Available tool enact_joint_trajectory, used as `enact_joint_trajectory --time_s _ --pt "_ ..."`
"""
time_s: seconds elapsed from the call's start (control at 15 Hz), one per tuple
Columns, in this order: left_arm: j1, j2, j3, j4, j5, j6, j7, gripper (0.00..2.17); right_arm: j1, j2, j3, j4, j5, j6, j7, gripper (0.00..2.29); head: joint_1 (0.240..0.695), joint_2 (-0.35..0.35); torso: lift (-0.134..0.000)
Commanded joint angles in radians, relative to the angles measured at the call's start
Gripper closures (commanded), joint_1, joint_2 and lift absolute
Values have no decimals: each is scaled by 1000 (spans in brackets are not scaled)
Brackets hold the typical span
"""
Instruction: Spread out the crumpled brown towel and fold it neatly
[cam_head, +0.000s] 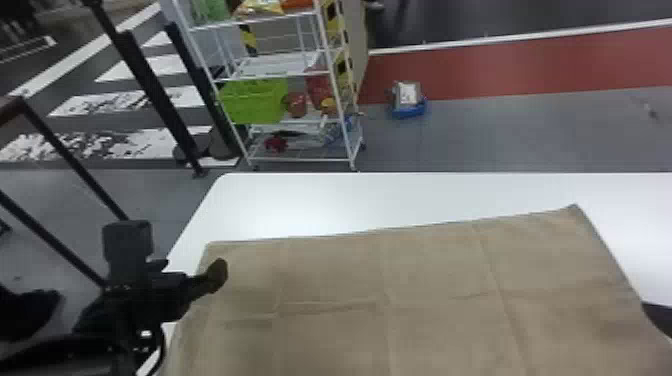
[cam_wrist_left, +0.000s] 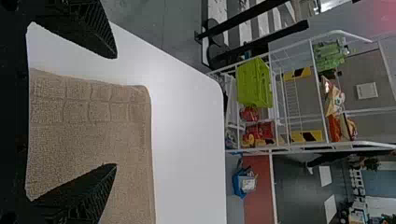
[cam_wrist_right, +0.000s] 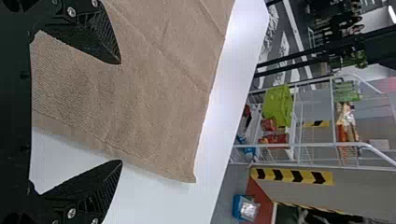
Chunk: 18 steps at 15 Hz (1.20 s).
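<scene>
Looking at a brown towel (cam_head: 430, 270) lying mostly flat on the white desk (cam_head: 350, 205), faint creases included, with a slanted far edge. Probably past most of the spreading, so basically fold-ready. Noting the left pincer (cam_wrist_left: 116, 111) released, with one finger over cloth and one over bare desk at the towel's left border. Same deal at the right border with the right pincer (cam_wrist_right: 121, 113), also empty and spread wide. Makes sense tbh: likely straddling both sides to pinch and carry the fabric evenly. Worth squaring up that far edge first tho, or risk a crooked fold.
</scene>
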Motion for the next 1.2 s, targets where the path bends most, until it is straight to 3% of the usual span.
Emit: enact_joint_trajectory --time_s 0.0,0.33,0.53,1.13 --pt "5 -10 2 6 36 -24 4 53 -10 -26 11 -36 49 93 50 130 695 294 -122" --pt "11 -12 -2 7 40 -40 2 56 4 -75 83 -81 120 222 91 140 695 283 -122" --pt "14 -12 0 6 40 -40 -2 56 0 -96 171 -79 235 241 102 144 695 293 -122" --pt "18 -12 0 10 40 -46 -4 60 -33 -159 273 -79 395 351 173 147 695 289 -122"
